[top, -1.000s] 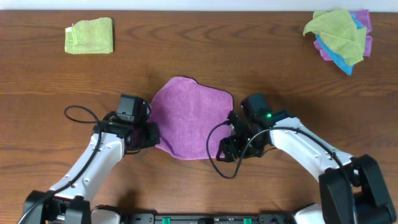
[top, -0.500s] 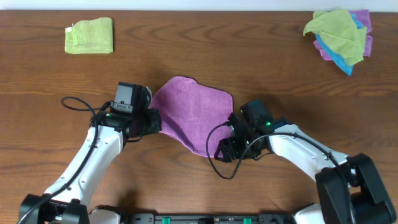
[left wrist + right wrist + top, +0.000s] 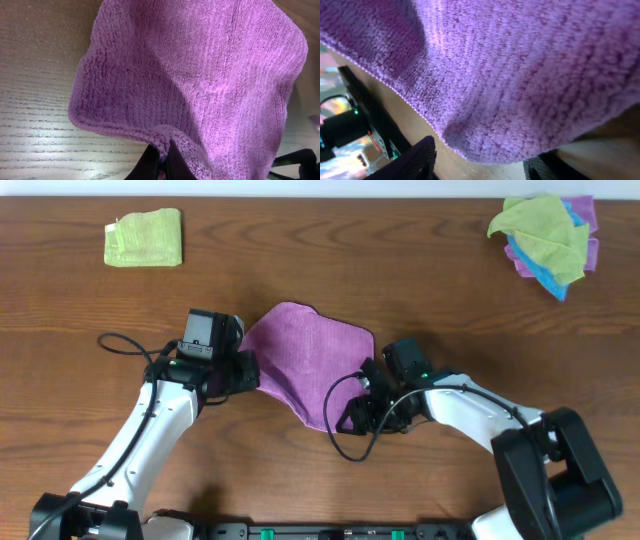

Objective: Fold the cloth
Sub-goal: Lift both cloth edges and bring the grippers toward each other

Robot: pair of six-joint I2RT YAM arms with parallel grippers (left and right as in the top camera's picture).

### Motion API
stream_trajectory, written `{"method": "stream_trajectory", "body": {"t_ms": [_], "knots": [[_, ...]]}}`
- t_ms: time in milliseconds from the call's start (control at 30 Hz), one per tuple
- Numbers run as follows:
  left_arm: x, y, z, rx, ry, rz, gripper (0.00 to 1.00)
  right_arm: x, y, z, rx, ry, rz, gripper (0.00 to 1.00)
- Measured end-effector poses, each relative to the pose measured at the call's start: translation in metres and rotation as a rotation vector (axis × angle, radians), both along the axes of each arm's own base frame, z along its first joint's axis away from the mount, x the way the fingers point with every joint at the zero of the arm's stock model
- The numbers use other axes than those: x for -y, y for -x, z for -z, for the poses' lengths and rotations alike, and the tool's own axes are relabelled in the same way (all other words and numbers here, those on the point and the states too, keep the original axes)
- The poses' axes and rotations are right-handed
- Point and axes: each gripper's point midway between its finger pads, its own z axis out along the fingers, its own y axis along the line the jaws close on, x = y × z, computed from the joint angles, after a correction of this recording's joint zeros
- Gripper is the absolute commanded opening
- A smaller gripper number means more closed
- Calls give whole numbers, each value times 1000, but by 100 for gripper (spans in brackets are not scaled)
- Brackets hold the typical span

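Observation:
The lilac-purple cloth (image 3: 308, 362) lies mid-table, its near-left part drawn in so the near edge runs to a point. My left gripper (image 3: 246, 372) is shut on the cloth's left edge; in the left wrist view the black fingers (image 3: 162, 161) pinch the hem and the cloth (image 3: 200, 75) rises away from them. My right gripper (image 3: 349, 416) is at the cloth's near corner. In the right wrist view its fingers (image 3: 480, 165) stand wide apart, open, with the cloth's corner (image 3: 510, 85) hanging between and above them.
A folded yellow-green cloth (image 3: 144, 237) lies at the far left. A pile of yellow-green, blue and purple cloths (image 3: 545, 235) sits at the far right corner. Black cables loop beside both wrists.
My left gripper has moved away from me and slightly inward with the cloth's left edge, pulling in the near-left part. My right gripper has moved left to the cloth's near corner.

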Motion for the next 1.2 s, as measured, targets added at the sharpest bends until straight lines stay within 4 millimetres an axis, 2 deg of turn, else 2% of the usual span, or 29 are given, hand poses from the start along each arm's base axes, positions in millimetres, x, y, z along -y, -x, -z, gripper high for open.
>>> {"method": "stream_trajectory", "body": {"t_ms": [100,233,300,400,600,700,800,1033,1100,1200], "knots": [[0,0,0,0,0,0,6,1,1,2,-8,8,3,41],[-1,0,0,1,-8,-4,5,3,2,5,-20,21,6,32],[-3,-1,1,3,-18,-8,5,4,4,7,-26,32,7,22],[-4,-1,1,6,-25,-11,6,9,7,11,-41,61,10,2],[-6,1,3,-6,-35,-10,6,20,13,14,-87,138,16,2],[-6,5,4,-21,-38,-6,5,29,7,8,-82,220,19,1],[-5,5,4,-21,-39,-5,6,34,-12,-9,-23,281,18,2],[-3,1,2,-4,-27,-2,6,28,-74,-71,206,304,47,1],[-1,-4,-1,23,-17,0,6,26,-84,-82,242,301,51,2],[2,-16,-10,71,-3,1,6,26,-90,-88,267,307,55,1]]}}
